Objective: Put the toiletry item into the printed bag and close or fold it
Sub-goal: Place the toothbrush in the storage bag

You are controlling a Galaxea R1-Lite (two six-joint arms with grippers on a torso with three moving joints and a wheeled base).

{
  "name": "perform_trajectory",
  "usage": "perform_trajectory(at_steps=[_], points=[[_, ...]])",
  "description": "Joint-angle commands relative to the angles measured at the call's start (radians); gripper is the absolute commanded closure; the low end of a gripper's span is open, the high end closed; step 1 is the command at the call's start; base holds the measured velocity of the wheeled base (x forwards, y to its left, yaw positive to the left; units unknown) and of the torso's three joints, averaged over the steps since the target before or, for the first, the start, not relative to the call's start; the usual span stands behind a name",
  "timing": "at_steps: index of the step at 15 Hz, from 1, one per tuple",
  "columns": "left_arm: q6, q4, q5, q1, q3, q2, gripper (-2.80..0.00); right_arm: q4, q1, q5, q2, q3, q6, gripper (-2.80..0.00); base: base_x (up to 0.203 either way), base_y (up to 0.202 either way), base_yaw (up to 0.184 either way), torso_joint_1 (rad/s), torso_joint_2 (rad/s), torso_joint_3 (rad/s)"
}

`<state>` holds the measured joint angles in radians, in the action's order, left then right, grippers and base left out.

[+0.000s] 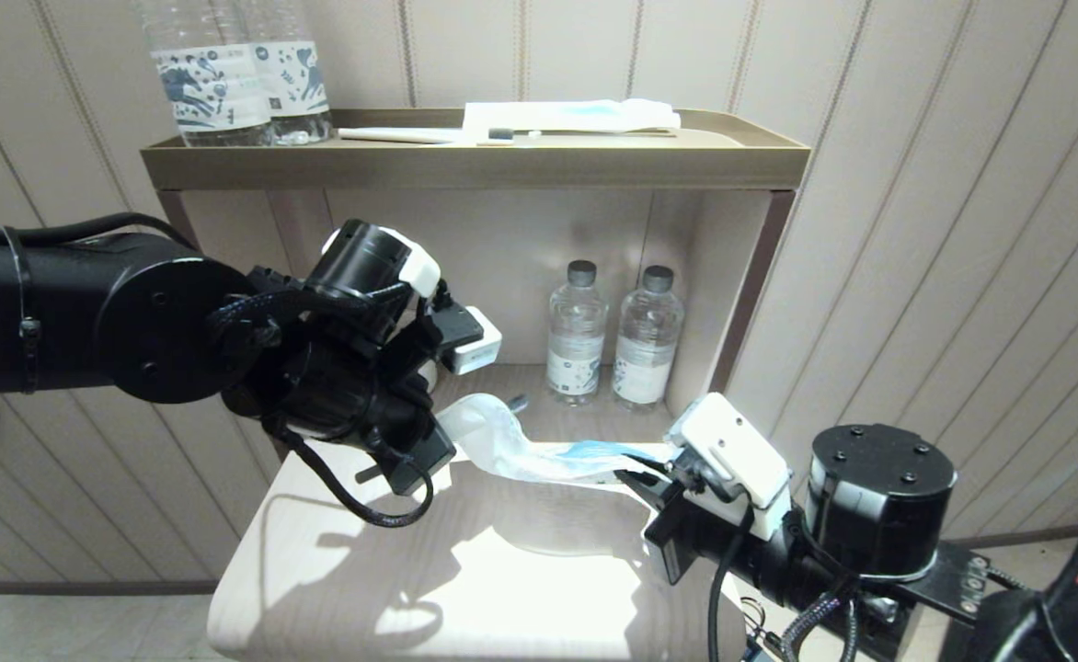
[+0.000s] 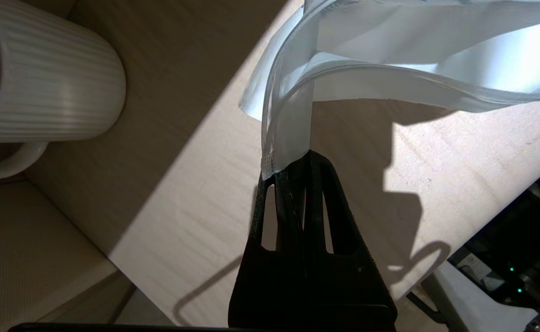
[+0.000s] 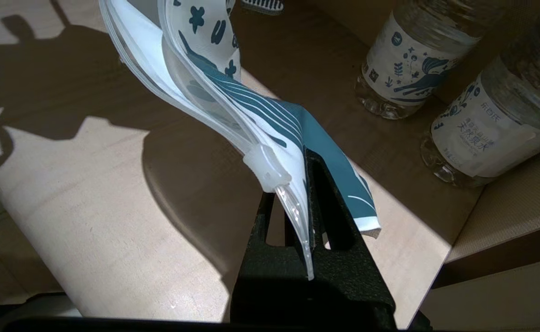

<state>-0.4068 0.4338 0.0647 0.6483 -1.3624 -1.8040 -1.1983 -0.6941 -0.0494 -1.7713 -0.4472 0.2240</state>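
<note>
A: How many grippers are working, and on what?

B: Two. The black left gripper (image 2: 293, 168) is pinching one end of the soft white pouch printed with dark teal leaves (image 1: 539, 450), its fingers pressed together on the plain white strip edge. The black right gripper (image 3: 300, 203) is clamping the opposite, printed end, with the clear seal strip and its small white slider (image 3: 267, 168) running between its fingers.

A: Where is the pouch sitting?

B: It is hanging stretched between the two grippers, twisted and sagging, above the pale wooden tabletop (image 1: 465, 588).

A: And the mint-white toothbrush?

B: I am seeing only a small bristled head (image 3: 263, 4) poking past the far edge of the pouch; whether it is inside the pouch or lying behind it, I cannot tell.

A: Anything else counted?

B: Two clear water bottles with printed labels (image 1: 613, 336) are standing side by side in the open shelf niche, and two more labelled bottles (image 1: 240, 78) are standing on the brown top shelf (image 1: 475, 165). One flat white-and-light-blue packet (image 1: 571, 115) and one white toothbrush with dark bristles (image 1: 429, 135) are lying up there too. One ribbed white mug (image 2: 44, 87) is showing in the left wrist view.
</note>
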Motion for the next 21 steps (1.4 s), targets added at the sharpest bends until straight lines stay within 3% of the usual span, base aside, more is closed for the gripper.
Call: perform_trajectory(at_steps=[1, 4, 11, 17, 21], points=[[0.001, 0.002, 0.013, 0.001, 0.009, 0.006, 0.0, -0.006, 0.004, 0.0, 0.007, -0.002, 0.005, 0.0, 0.0, 0.0, 0.0, 0.0, 0.0, 0.0], [0.008, 0.0, 0.037, 0.018, 0.008, 0.007, 0.0, -0.007, 0.003, 0.008, -0.011, -0.004, 0.014, 0.0, 0.0, 0.0, 0.0, 0.0, 0.0, 0.0], [0.041, -0.005, 0.099, 0.139, -0.03, -0.052, 0.0, -0.015, 0.015, 0.009, -0.043, -0.007, 0.014, 0.0, 0.0, 0.0, 0.0, 0.0, 0.0, 0.0], [0.051, 0.0, 0.106, 0.152, -0.029, -0.049, 0.0, -0.015, 0.025, 0.016, -0.039, -0.008, 0.014, 0.0, 0.0, 0.0, 0.0, 0.0, 0.0, 0.0], [0.049, 0.001, 0.162, 0.138, -0.033, -0.043, 0.0, -0.017, 0.039, 0.032, -0.039, -0.006, 0.014, 0.0, 0.0, 0.0, 0.0, 0.0, 0.0, 0.0]])
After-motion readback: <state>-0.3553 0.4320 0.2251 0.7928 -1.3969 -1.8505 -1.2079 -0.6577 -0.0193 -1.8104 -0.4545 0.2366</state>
